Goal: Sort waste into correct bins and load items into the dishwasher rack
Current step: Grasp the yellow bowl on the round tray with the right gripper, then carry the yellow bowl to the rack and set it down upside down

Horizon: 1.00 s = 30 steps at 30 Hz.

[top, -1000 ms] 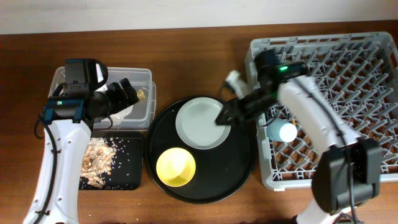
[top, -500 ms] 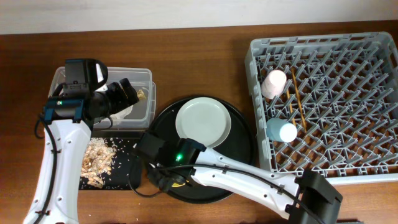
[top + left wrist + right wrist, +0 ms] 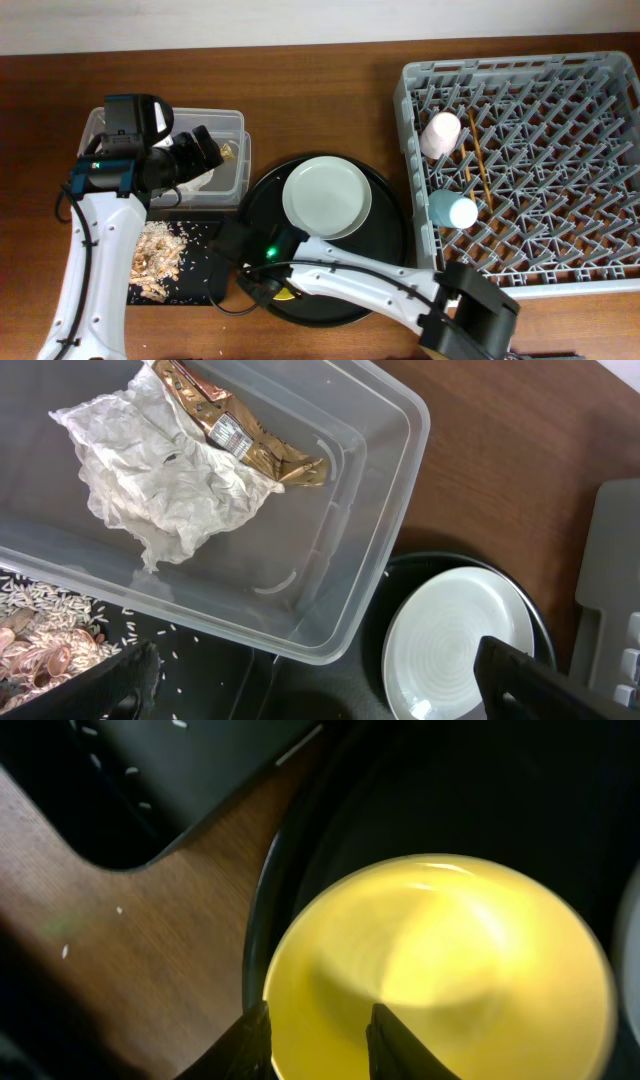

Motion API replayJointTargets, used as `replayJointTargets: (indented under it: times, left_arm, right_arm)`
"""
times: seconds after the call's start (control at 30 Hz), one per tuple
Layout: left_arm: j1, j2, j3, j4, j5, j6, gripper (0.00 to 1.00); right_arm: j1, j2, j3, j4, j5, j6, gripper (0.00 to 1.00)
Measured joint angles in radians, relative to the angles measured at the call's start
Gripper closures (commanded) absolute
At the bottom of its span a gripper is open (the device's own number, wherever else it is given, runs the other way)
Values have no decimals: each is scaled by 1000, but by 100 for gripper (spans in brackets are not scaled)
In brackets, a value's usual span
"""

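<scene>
Hovering low over the round black tray (image 3: 450, 790), the right gripper (image 3: 320, 1012) holds its fingers parted astride the near rim of the yellow bowl (image 3: 440, 980) directly beneath it, clamping nothing, while the left gripper (image 3: 322, 672) hangs spread wide and empty above the clear box (image 3: 385, 510) containing the tissue (image 3: 170, 470) and wrapper (image 3: 240, 435).

yellow bowl (image 3: 430, 980), white plate (image 3: 327, 196), grey rack (image 3: 560, 130)

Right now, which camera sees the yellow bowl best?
The right wrist camera: the yellow bowl fills about a third of its picture, bright but a bit blurry, inside the round black tray. Overhead, the right arm covers nearly all of it, leaving only a yellow sliver. The left wrist camera doesn't show it at all.
</scene>
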Motion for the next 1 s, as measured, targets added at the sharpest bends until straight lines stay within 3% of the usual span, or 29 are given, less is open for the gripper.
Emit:
replayJointTargets:
  times: [0.13,0.23,0.4,0.53,0.73,0.87,1.0]
  left_arm:
    - [0,0,0,0,0,0,1]
    - [0,0,0,0,0,0,1]
    - [0,0,0,0,0,0,1]
    - [0,0,0,0,0,0,1]
    - [0,0,0,0,0,0,1]
    - [0,0,0,0,0,0,1]
    - [0,0,0,1,0,0,1]
  right_arm:
    - [34,45,0,18,-7,0,67]
    - [38,80,0,19,-6,-1,84]
    - [38,92,-1,17,-6,3,96]
    - [38,89,2,12,13,3,96]
    - [-21,-8,134,-169,1,-68,96]
    - [-186,-191,217,-209,-24,-143,96]
    - [-643,-322,233,-230,-242,-305,96]
